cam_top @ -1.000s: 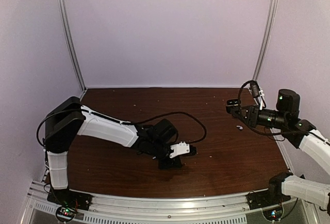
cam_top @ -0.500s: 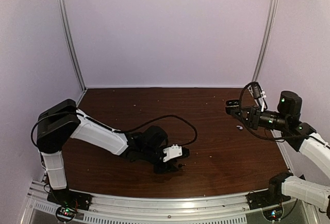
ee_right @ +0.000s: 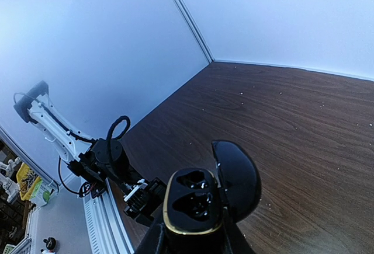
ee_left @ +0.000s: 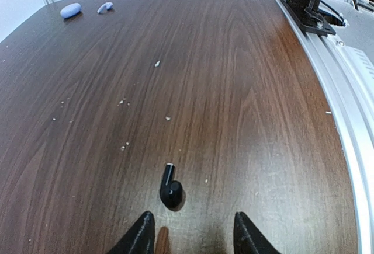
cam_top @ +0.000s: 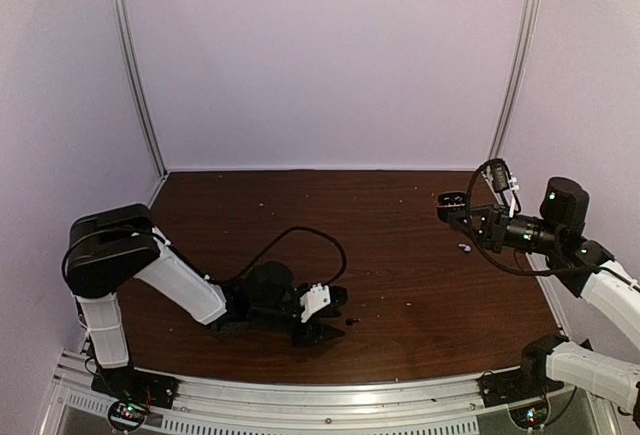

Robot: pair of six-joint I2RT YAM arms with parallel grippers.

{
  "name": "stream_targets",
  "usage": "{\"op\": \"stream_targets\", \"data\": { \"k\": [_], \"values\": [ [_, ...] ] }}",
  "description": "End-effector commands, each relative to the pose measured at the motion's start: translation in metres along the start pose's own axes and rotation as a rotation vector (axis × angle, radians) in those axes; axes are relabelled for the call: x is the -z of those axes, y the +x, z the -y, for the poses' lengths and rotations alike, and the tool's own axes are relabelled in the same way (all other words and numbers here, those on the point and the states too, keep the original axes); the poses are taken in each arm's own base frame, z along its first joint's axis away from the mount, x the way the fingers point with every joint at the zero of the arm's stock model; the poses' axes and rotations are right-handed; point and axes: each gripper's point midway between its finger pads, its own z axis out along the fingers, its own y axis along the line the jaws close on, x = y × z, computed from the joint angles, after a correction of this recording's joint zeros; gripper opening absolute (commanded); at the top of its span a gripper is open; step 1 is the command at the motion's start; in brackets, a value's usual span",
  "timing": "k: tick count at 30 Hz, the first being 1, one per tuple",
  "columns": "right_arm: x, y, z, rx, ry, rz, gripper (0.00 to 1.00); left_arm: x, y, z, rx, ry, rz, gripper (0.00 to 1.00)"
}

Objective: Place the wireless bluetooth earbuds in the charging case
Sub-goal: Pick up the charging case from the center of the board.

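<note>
- The sockets of the charging case [ee_right: 196, 204] are looking dark; their contents are unclear.
- A black earbud [ee_left: 170, 188] is lying on the surface [ee_left: 234, 90] just ahead of the left tool [ee_left: 190, 233], whose jaws are gaping, empty.
- Farther off, a white earbud [ee_left: 105, 7] is lying beside a pale oval object [ee_left: 71, 10].
- The right tool [ee_right: 193, 239] is gripping the open-lidded case aloft.

Brown wood grain, black pieces
Black earbud [ee_left: 170, 191] on brown grained table [ee_left: 234, 61]; glossy black charging case [ee_right: 196, 207] has a gold rim
</note>
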Motion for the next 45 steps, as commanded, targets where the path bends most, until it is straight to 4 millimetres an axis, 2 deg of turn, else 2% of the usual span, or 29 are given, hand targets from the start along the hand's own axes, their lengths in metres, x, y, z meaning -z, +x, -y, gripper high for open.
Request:
{"op": "stream_targets", "data": {
  "k": [1, 18, 29, 45],
  "values": [
    [0.001, -0.006, -0.009, 0.025, -0.029, 0.02, 0.0, -0.004, -0.02, -0.001, 0.019, 0.012, 0.146, 0.46],
    [0.001, -0.01, -0.01, 0.035, -0.03, 0.025, 0.0, -0.018, 0.006, -0.011, 0.09, -0.038, 0.096, 0.38],
    [0.0, -0.008, -0.008, 0.033, -0.024, 0.02, 0.0, -0.03, 0.012, -0.019, 0.074, -0.057, 0.058, 0.33],
    [-0.001, -0.007, -0.006, 0.03, -0.018, 0.016, 0.0, -0.035, 0.02, -0.023, 0.026, -0.073, -0.01, 0.21]
  ]
}}
